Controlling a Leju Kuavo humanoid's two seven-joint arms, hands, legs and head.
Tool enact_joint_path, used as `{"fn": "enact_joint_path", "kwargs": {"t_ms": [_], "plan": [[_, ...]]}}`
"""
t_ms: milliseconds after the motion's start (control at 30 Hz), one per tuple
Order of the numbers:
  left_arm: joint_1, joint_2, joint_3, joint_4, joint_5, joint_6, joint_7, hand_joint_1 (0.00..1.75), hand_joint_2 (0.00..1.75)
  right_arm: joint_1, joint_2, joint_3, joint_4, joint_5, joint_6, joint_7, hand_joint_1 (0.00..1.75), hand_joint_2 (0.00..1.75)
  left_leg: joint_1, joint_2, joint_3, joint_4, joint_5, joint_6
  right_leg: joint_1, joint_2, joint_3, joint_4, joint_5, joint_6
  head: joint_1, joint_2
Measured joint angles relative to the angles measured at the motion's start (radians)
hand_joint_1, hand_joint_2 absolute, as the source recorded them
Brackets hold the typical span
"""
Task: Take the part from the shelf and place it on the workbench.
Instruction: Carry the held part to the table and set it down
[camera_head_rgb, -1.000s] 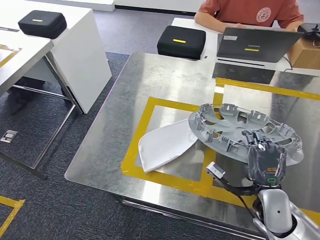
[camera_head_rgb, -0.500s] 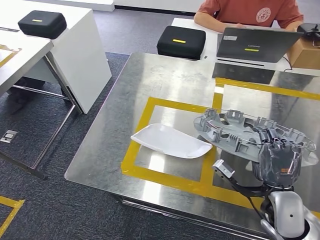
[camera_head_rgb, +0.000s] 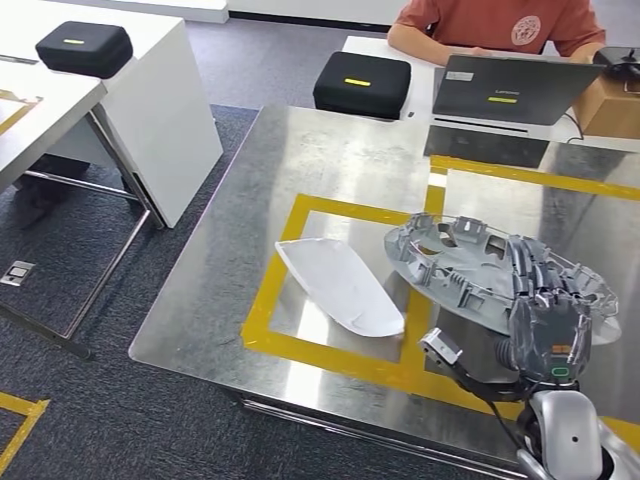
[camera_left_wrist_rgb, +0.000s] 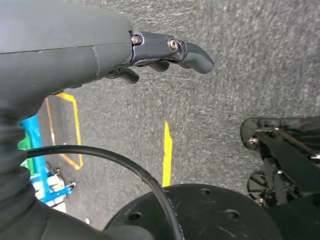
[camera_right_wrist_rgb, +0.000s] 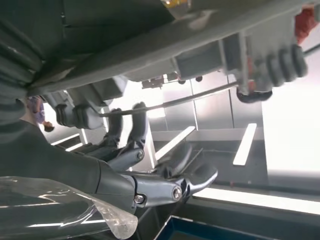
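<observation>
The part is a grey round wheel cover (camera_head_rgb: 468, 265), ribbed side up, held tilted just above the steel workbench (camera_head_rgb: 324, 160). My right hand (camera_head_rgb: 547, 320) grips its near right rim with the fingers over the top. In the right wrist view the fingers (camera_right_wrist_rgb: 158, 185) curl over the cover's ribbed side. A white curved panel (camera_head_rgb: 340, 285) lies inside the yellow taped rectangle (camera_head_rgb: 332, 355), just left of the cover. My left hand (camera_left_wrist_rgb: 113, 45) hangs over the carpet floor with its fingers loosely apart and nothing in them.
A black case (camera_head_rgb: 362, 83) and a laptop (camera_head_rgb: 502, 90) stand on the white desk behind the workbench, where a person in an orange shirt (camera_head_rgb: 498, 20) sits. A cardboard box (camera_head_rgb: 611, 105) is at far right. Another desk with a black case (camera_head_rgb: 84, 46) stands left.
My right hand has shifted the cover slightly right and changed its tilt. The white panel has swung round on the workbench and now points toward the near right.
</observation>
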Motion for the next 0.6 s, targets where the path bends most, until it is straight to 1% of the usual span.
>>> {"fn": "enact_joint_path", "kwargs": {"t_ms": [200,600], "plan": [[-0.003,-0.008,0.01,0.0,0.009,-0.029,0.028,0.0,0.0,0.033,0.051,0.005,0.03,0.0,0.025,0.0,0.0,0.0,0.0,0.0,0.0,0.0,0.0,0.0,0.0,0.0,0.0,0.0,0.0,0.0,0.0,0.0],[-0.005,-0.024,0.02,0.0,0.021,-0.037,0.041,0.0,0.0,0.048,0.096,0.006,0.066,0.0,0.04,0.0,0.0,0.0,0.0,0.0,0.001,0.0,0.0,0.001,0.0,0.0,0.0,0.0,0.0,0.001,0.0,0.0]]}}
